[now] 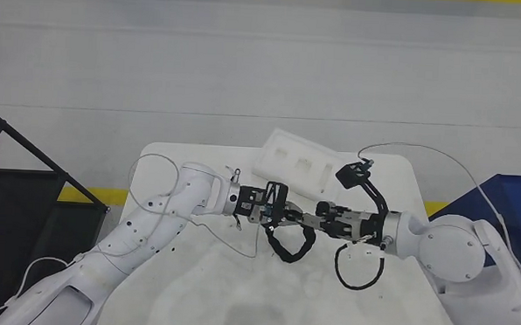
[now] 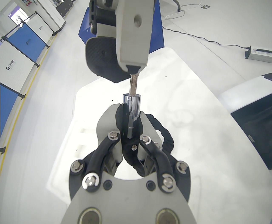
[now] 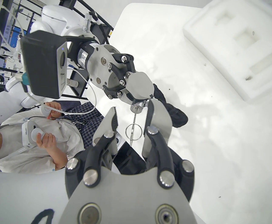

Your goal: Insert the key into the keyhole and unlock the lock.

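The left gripper [image 2: 130,112] is clamped on the lock [image 2: 132,101] above the middle of the bench [image 1: 203,282], far from its edges. The key [image 2: 133,84] sits in the keyhole [image 3: 136,109], with the right gripper [image 3: 131,113] standing apart around it.

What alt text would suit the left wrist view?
The left tool grips a chrome lock upright, and a key stands with its blade in the keyhole on top. The right tool hangs just above, one finger covering the key's head. A black cable loops beside the lock over the white table.

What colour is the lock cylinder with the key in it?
The lock cylinder is shiny chrome silver; it shows best in the left wrist view.
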Robot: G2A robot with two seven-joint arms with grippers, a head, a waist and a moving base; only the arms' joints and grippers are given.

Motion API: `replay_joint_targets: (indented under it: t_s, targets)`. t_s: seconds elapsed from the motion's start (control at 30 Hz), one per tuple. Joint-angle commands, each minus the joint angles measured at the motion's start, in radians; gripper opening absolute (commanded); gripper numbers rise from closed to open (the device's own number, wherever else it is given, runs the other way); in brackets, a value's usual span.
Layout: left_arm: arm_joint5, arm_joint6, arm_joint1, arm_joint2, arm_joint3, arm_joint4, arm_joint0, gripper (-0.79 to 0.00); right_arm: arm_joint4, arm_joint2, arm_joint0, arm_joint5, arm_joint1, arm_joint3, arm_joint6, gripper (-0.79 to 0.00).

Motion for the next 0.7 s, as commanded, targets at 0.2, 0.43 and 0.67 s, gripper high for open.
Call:
replay_joint_targets:
  t_s: [0.2,0.43,0.67]
  targets:
    - [0.000,-0.071,0.012,0.046,0.056,-0.214,-0.021,-0.785,-0.071,0.053,0.007,-0.378,0.015,0.057,-0.003,0.000]
    - [0.000,-0.237,0.028,0.106,0.091,-0.487,-0.073,-0.785,-0.126,0.074,-0.019,-0.548,0.031,0.040,0.061,0.000]
    - [0.000,-0.383,0.047,0.175,0.108,-0.762,-0.127,-0.785,-0.120,0.075,-0.025,-0.561,0.033,0.039,0.065,0.000]
